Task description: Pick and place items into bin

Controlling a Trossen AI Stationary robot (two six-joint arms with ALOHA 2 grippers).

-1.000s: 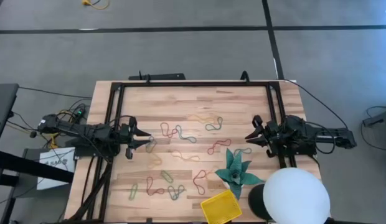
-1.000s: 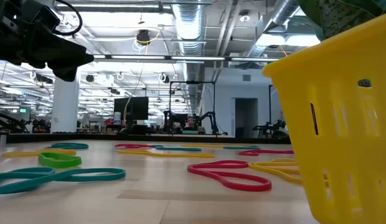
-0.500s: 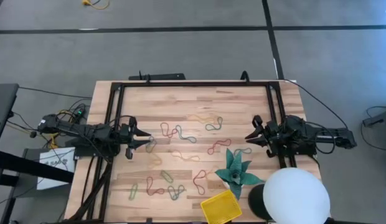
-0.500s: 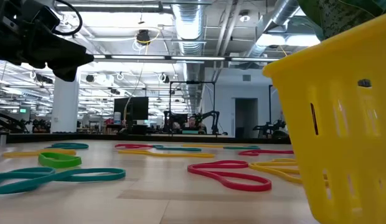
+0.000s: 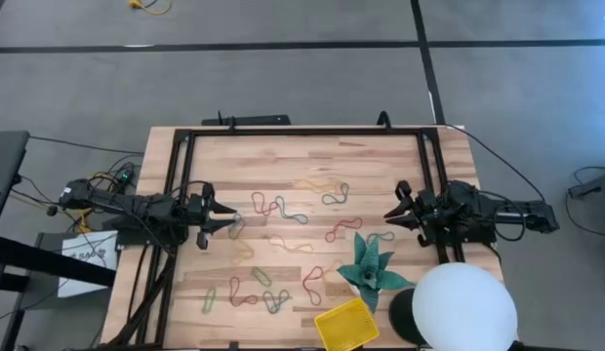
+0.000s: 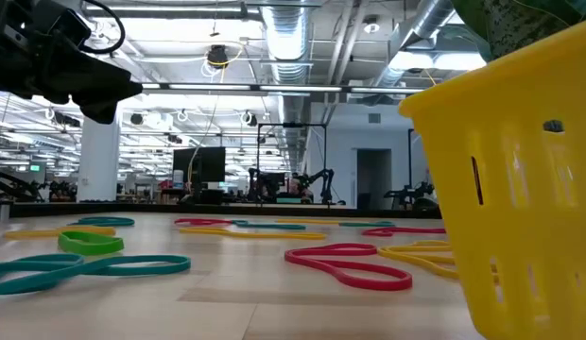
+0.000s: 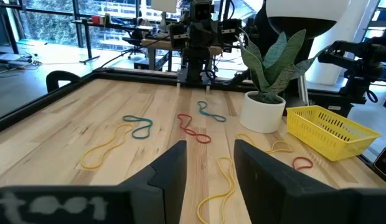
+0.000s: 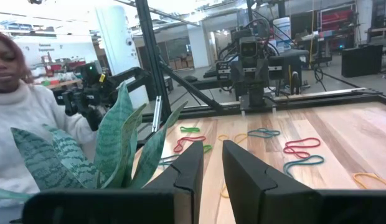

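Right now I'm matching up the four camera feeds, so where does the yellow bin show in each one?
High view: the yellow bin sits at the table's near edge, beside the potted plant.
Low view: its slotted wall fills the right side.
Left wrist view: at the right, just past the plant.
Right wrist view: not in it.
Shared landmark: the plant.

Desk [image 5: 312,166]: pale striped wood, black frame. Bands [image 5: 283,210]: red, teal, yellow, green, scattered mid-desk. Basket [image 5: 346,325]: yellow, slotted, near edge. Plant [image 5: 371,265]: teal-green mottled leaves, white pot. Sphere [image 5: 463,310]: white, near right. Both arms dark. Floor grey.
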